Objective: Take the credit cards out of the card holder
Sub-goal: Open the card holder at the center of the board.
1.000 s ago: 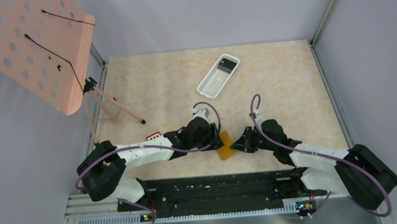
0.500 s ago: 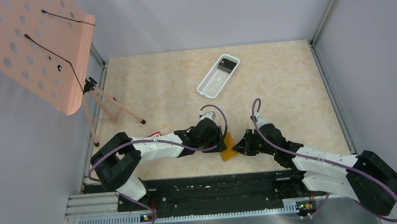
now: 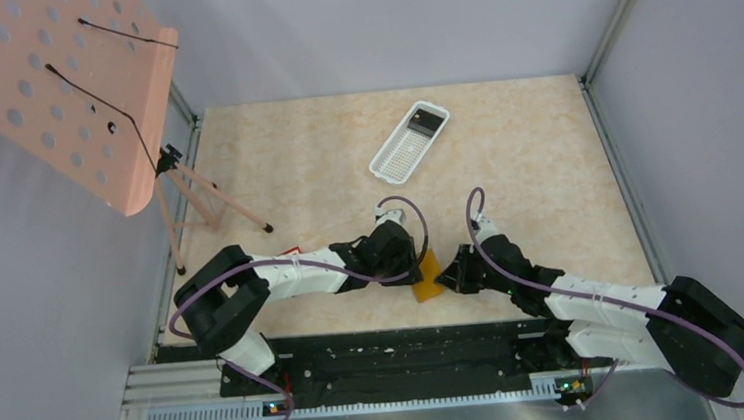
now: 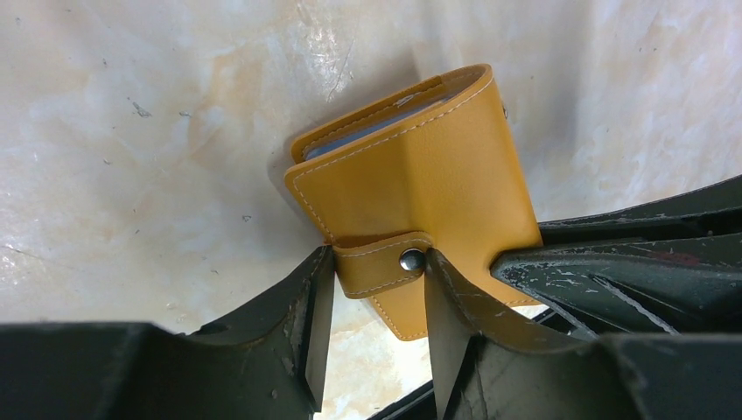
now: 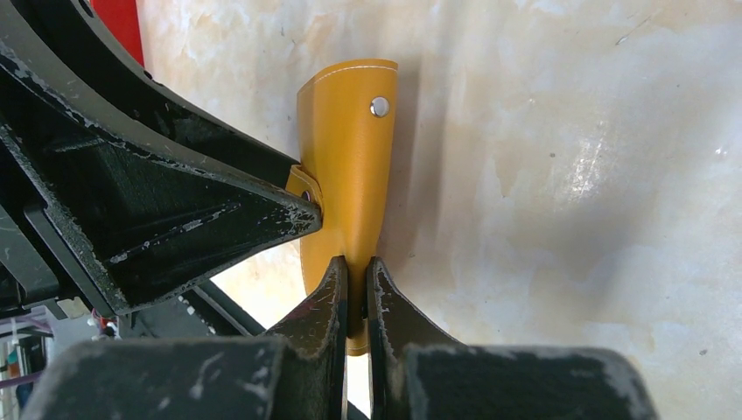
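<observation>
Right gripper (image 5: 354, 267): fingers closed, pinching one edge of the card holder (image 4: 420, 184). The holder is folded, on the table (image 3: 544, 156) near the front, between both grippers.
Left gripper (image 4: 376, 262): fingers flank the holder's snap tab; whether they clamp it cannot be told.
Credit cards (image 4: 367, 133): pale edges inside the fold.
White slotted tray (image 3: 409, 142): far centre.
Pink perforated stand (image 3: 58, 94): far left.

Top view: even, diffuse overhead light, the desk (image 3: 524, 148) bright and sharp throughout. Wrist views: glossy highlights on the desk, a soft shadow beside the card holder (image 4: 429, 188), its stitching crisp; the fingers (image 4: 289, 341) of the left gripper (image 4: 381, 262) are dark and slightly soft in focus.
</observation>
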You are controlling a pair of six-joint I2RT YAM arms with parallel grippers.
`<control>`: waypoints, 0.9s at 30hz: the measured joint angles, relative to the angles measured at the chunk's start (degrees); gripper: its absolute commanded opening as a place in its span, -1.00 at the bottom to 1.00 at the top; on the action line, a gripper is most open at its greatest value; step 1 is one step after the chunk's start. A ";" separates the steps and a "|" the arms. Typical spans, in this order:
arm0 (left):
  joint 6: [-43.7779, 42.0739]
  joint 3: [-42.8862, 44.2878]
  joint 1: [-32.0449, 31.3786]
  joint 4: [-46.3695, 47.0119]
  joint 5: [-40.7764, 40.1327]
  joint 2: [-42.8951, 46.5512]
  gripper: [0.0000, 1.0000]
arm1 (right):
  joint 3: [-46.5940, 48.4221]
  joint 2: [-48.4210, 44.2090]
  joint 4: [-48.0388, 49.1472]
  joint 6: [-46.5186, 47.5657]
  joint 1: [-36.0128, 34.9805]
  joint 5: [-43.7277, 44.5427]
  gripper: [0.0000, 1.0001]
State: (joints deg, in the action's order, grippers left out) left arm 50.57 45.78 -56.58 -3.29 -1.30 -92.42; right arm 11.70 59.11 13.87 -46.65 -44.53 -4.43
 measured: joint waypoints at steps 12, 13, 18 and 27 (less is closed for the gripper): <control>0.35 -0.15 -0.87 -0.35 -1.92 1.05 -0.76 | 0.00 -2.29 -2.32 0.13 -0.85 2.40 -1.00; 0.52 -0.22 -0.94 -0.50 -2.21 1.33 -0.76 | 0.00 -2.47 -2.47 0.13 -0.98 2.58 -1.00; 1.05 -1.31 -1.14 -1.27 -2.91 3.85 -0.77 | -0.02 -3.23 -2.47 0.13 -1.27 2.60 -1.00; 1.60 -1.66 -1.07 -5.46 -4.74 7.13 -0.75 | -0.46 -5.77 -3.32 0.68 -1.46 3.30 -1.00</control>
State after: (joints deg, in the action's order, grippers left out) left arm 52.16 44.12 -57.65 -8.75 -6.04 -85.30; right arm 11.25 53.34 10.55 -45.98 -46.00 -1.13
